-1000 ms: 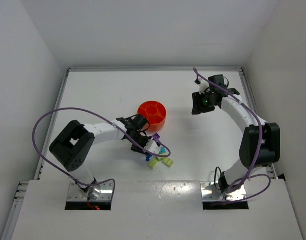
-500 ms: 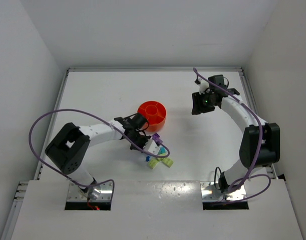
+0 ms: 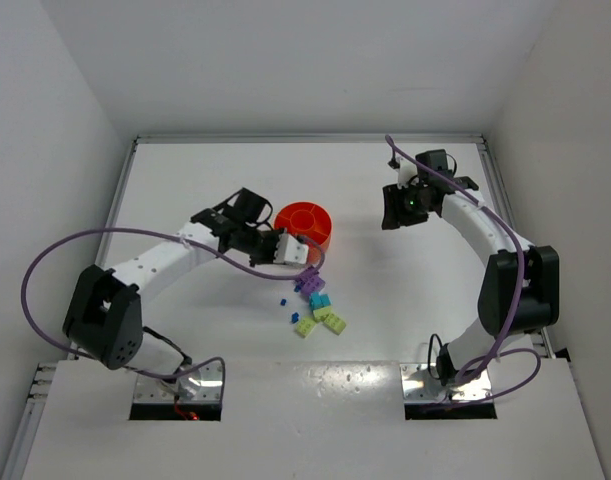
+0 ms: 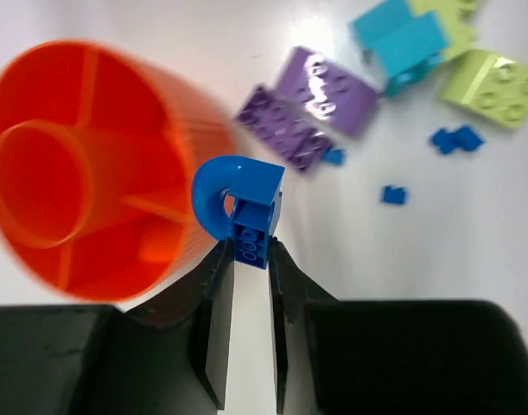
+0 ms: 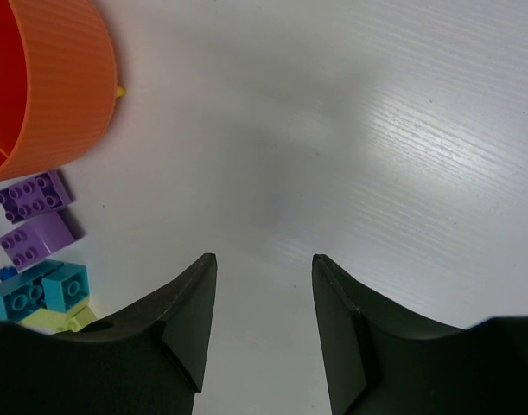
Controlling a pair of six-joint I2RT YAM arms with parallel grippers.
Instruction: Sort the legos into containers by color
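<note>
My left gripper (image 4: 248, 246) is shut on a blue arch-shaped lego (image 4: 242, 207) and holds it beside the near left wall of the orange bowl (image 4: 160, 121). In the top view the left gripper (image 3: 303, 253) sits at the bowl's (image 3: 321, 238) near side. Loose legos lie on the table: two purple ones (image 4: 328, 82), a teal one (image 4: 402, 39), some yellow-green ones (image 4: 497, 78) and small blue bits (image 4: 456, 138). The pile (image 3: 318, 302) lies just in front of the bowl. My right gripper (image 3: 395, 208) is open and empty, to the right of the bowl.
The right wrist view shows the open right gripper (image 5: 264, 259) over bare white table, with the bowl (image 5: 65, 86) at upper left and purple (image 5: 34, 196) and teal legos (image 5: 39, 294) at the left edge. White walls enclose the table.
My left gripper has risen from the lego pile and moved up and left to the bowl, carrying the blue lego. The pile is now uncovered. The right arm has not moved.
</note>
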